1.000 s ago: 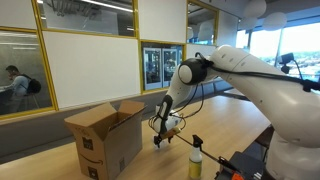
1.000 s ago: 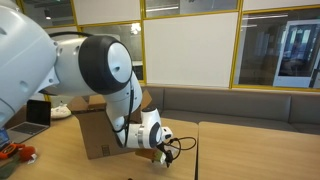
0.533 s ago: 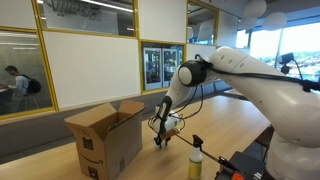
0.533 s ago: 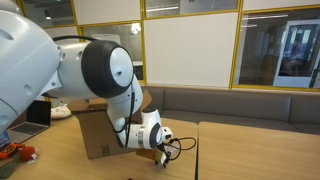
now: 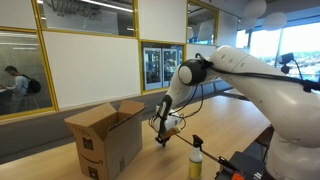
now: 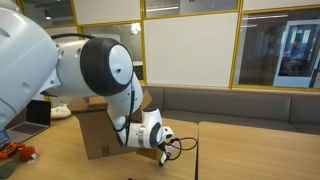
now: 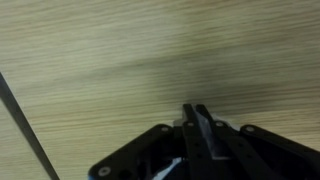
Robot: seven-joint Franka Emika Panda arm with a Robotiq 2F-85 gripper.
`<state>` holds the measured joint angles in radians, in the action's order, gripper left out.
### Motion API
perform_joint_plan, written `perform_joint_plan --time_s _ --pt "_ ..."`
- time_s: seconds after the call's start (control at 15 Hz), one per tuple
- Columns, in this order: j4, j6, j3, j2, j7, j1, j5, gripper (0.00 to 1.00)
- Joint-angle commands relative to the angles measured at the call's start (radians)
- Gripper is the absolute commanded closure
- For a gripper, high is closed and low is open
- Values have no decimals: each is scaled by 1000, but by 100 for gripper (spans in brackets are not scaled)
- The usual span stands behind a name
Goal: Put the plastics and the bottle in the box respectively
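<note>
End effector low over the table, box behind

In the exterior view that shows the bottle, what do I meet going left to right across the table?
box → claw → bottle

A pale wood-grain tabletop fills the foreground in both exterior views, and its grain is blurred in the wrist view. Behind it runs a row of glass partitions in yellow frames, broken by a broad white panel. A person sits beyond the glass. Strip lights glow on the ceiling there, and daylight comes through a window at the edge. In an exterior view a dark upholstered bench lines the wall below more yellow-framed glazing
</note>
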<state>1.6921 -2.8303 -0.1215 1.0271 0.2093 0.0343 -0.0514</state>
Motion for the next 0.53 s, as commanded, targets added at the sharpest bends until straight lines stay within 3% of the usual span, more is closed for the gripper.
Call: perform_joint_plan --time_s 0.0,0.47 --pt "59 5 -14 -63 -14 -11 28 87" --pt "205 2 -86 -263 31 -86 7 89"
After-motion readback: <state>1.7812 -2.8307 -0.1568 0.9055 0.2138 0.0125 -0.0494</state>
